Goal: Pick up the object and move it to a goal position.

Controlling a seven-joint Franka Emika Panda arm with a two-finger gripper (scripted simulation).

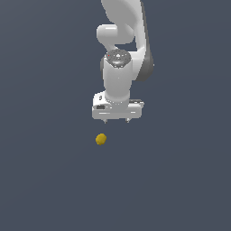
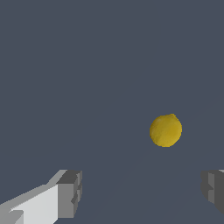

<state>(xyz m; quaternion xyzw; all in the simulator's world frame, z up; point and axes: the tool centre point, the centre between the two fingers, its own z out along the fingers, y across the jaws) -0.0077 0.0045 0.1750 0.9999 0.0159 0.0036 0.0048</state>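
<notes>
Claw (image 1: 117, 121) wide apart, empty, w/ lemon-like ball (image 1: 101, 139) lying apart.

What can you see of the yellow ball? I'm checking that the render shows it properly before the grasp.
The yellow ball is small, yellow-orange and slightly lumpy, lemon-like, with a faint nub at one end visible in the wrist view. Its surface looks matte and evenly coloured. It sits alone against the flat dark grey ground with nothing touching it. In the exterior view it lies below the open gripper, a little toward that view's left, and is much narrower than the gripper's body. It is not between the fingers.
</notes>
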